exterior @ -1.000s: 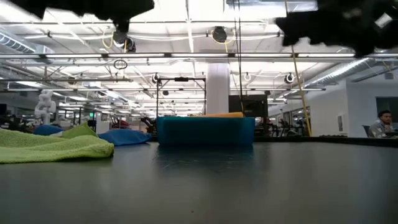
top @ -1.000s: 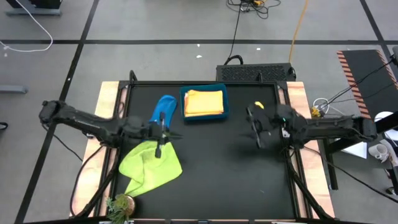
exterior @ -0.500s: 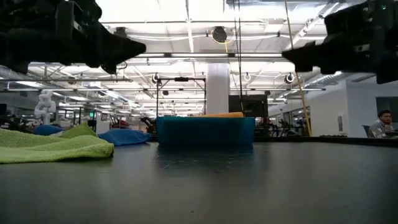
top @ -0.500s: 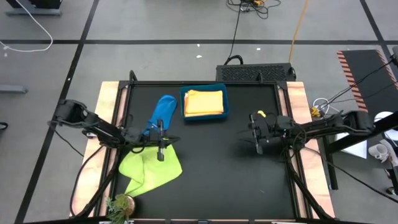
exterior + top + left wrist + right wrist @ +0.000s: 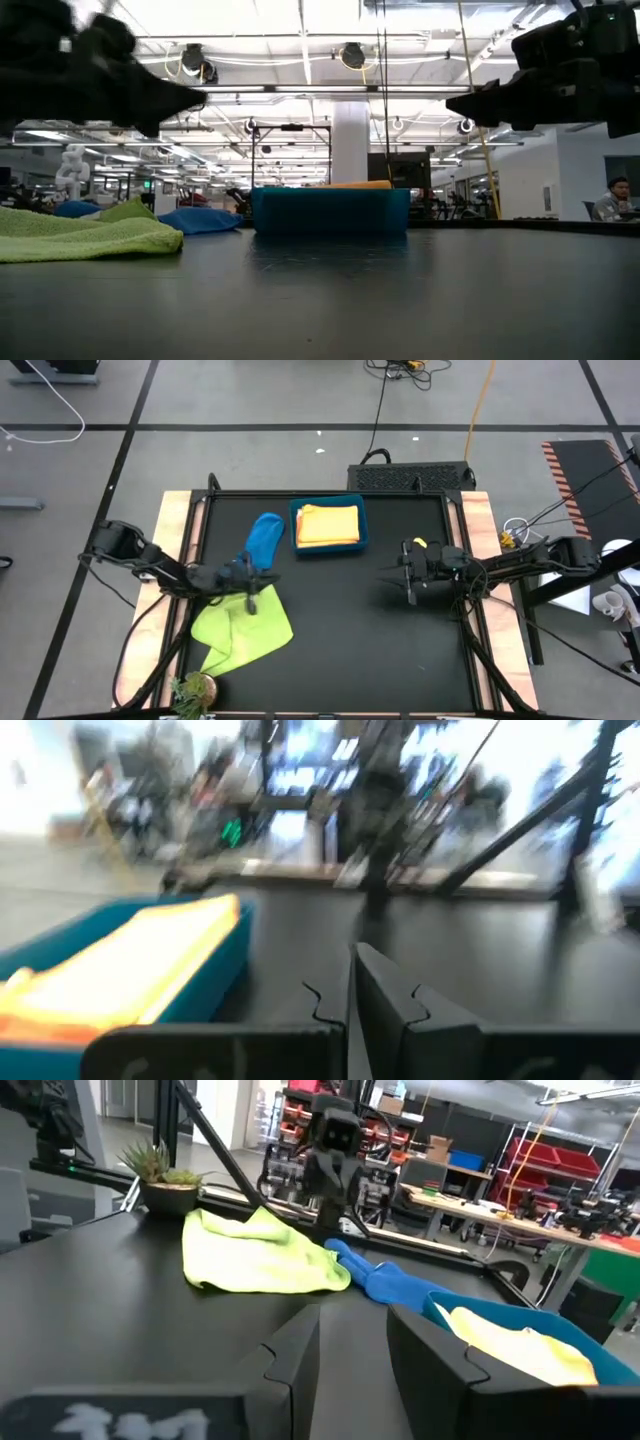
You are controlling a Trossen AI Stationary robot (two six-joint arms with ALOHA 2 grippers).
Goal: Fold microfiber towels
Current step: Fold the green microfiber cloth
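Item, nearest edge, 7 o'clock corner of the tabletop: a small potted plant, no part of the job. Item, 8 o'clock: the lime green towel, lying rumpled and loosely heaped, no clean fold in it, and lying as it did a second ago. Item, 9 o'clock, just above that towel's far edge: the left tool, its fingers brought together with nothing between them; over the last second we note this arm has drawn back toward its own side and the tool has narrowed to shut. Item, 3 o'clock, well apart from every cloth: the right tool, fingers parted by a modest gap and empty, its arm pulled in slightly and hanging clear of the tabletop. Item, 11 o'clock: the blue towel, bunched into a long roll, touching the green towel's far edge or nearly so. Item, 12 o'clock, farthest: the teal bin, holding a yellow towel laid flat, orange showing beneath it. We judge that neither tool has cloth in hand, so the green towel remains to be gripped and folded.
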